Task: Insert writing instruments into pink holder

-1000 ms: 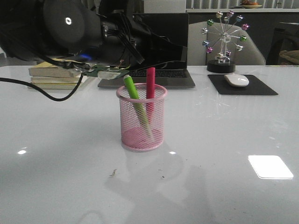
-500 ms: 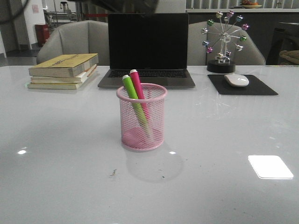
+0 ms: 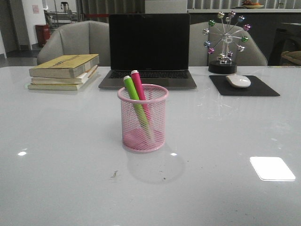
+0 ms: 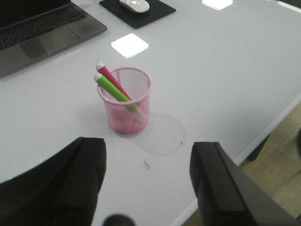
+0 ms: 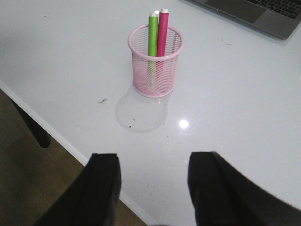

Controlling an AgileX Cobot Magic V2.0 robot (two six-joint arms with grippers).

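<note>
Pink holder (image 3: 142, 120): centre of front frame, on table (image 3: 56, 155). Contents: green marker (image 3: 135, 104) + pink marker (image 3: 140, 96), both leaning inside. Left gripper (image 4: 146, 183) & right gripper (image 5: 151, 186): jaws apart, holding nothing, away from the cup. Task looks complete; nothing left.

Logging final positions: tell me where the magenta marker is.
In the front view the magenta marker stands inside the pink mesh holder at table centre, leaning left beside the green marker, in front of the laptop.

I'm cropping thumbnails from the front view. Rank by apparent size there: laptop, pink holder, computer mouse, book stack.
1. laptop
2. book stack and pink holder: too alike to rank, and the holder is nearer the camera
3. computer mouse
</note>
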